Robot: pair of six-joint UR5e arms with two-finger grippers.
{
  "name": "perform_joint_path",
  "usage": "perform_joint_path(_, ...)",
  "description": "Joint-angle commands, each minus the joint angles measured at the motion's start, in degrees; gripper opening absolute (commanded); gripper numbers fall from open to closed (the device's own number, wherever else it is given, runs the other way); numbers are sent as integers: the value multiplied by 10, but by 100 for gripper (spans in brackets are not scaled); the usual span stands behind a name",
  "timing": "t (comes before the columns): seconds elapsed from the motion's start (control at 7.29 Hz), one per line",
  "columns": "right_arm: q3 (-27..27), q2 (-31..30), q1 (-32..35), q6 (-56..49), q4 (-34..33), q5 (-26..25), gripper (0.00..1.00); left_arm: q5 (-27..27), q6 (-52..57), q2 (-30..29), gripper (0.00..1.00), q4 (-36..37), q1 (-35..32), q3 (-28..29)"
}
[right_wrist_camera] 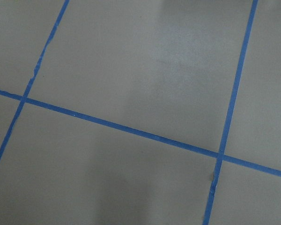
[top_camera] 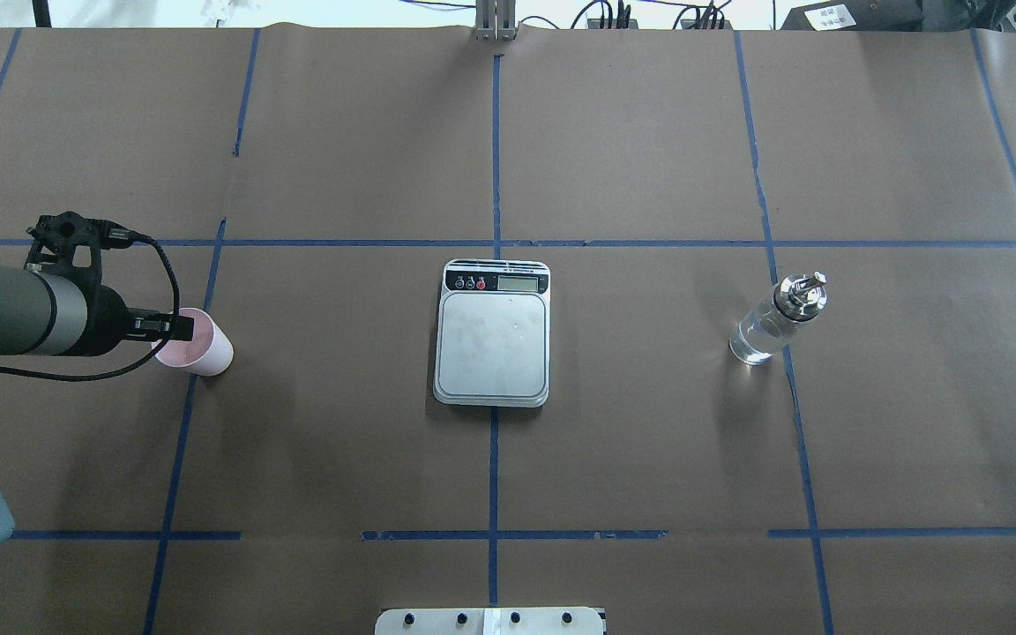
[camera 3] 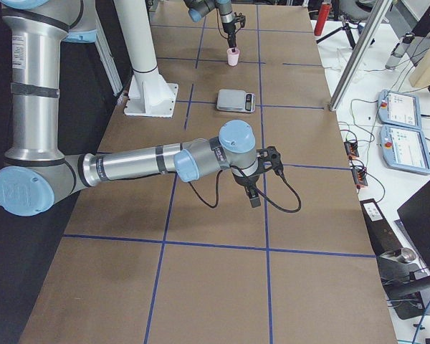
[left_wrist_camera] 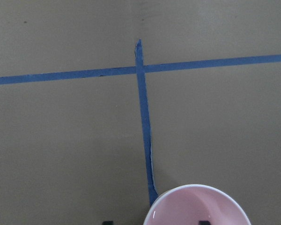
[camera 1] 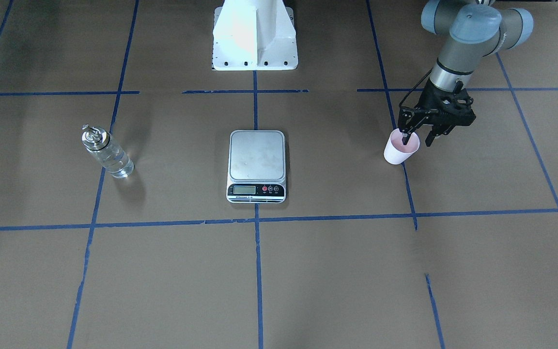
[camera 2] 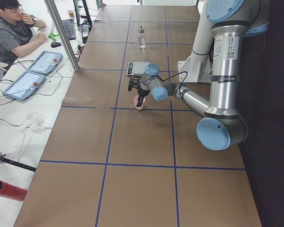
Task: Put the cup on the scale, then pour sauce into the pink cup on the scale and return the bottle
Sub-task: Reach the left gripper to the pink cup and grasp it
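A table (top_camera: pixel 649 441) covered in brown paper is marked into large squares by blue tape lines (top_camera: pixel 495 467). A small digital scale (top_camera: pixel 492 339) sits mid-table, astride one line, its display facing away from the white robot base (camera 1: pixel 255 36). Well apart from the scale, on the robot's left, stands a pink cup (top_camera: pixel 204 353). Well apart on the scale's other side stands a clear glass bottle (top_camera: pixel 773 322) with a silver cap, beside another line.
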Motion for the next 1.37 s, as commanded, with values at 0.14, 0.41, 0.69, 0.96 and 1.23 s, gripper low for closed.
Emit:
perform_joint_path(0.14,0,-1,0,0,0,0,100,4,3,1,0,0,4,0)
perform_joint_path(0.41,0,-1,0,0,0,0,100,3,4,-1,0,2,4,-11)
perform_joint_path(0.69,0,-1,0,0,0,1,100,-7,11,-18,0,9,5,-27)
perform_joint_path(0.96,0,-1,0,0,0,0,100,-18,2,-144,0,124,5,-27)
perform_joint_path(1.23,0,-1,0,0,1,1,100,-17,-68,-247,0,195,26,-9)
